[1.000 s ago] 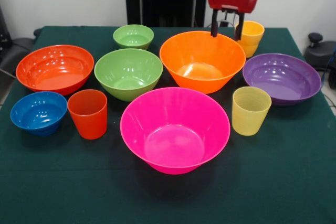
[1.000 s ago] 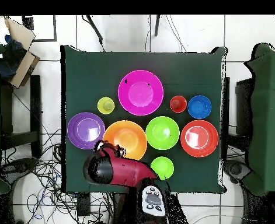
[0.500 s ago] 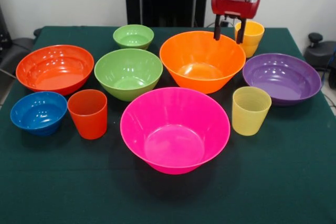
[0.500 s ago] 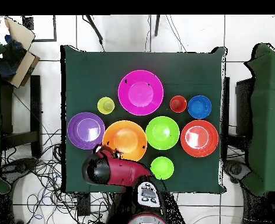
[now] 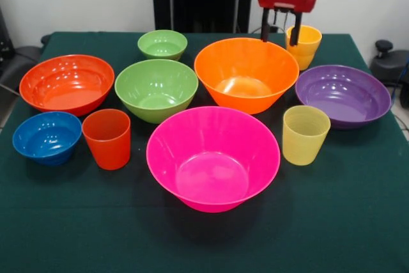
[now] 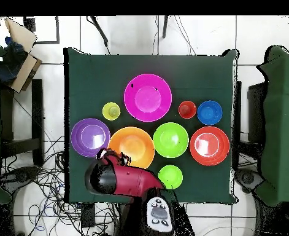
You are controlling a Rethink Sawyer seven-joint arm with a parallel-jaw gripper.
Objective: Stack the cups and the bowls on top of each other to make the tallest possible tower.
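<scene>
All ten vessels stand upright on the green desk [image 5: 345,222], mouths up, none nested in another. The large pink bowl [image 5: 213,158] sits nearest the camera in the front view, with the large orange bowl [image 5: 246,73] just behind it and the medium green bowl [image 5: 156,89] beside that. The red-orange bowl [image 5: 66,84] and small blue bowl [image 5: 46,136] lie toward the left edge, and the red-orange cup [image 5: 107,138] stands just beside the blue bowl. The small green bowl [image 5: 162,44] stands near the far edge. At right, the shallow purple bowl [image 5: 342,94] lies near the desk's side edge, the pale yellow cup [image 5: 305,134] in front of it.

The claw [image 5: 280,32] hangs above the far rim of the orange bowl, its two dark fingers [image 5: 264,27] parted and holding nothing; the deeper yellow cup [image 5: 304,46] stands just beside it. A broad bare strip of desk lies along the near edge.
</scene>
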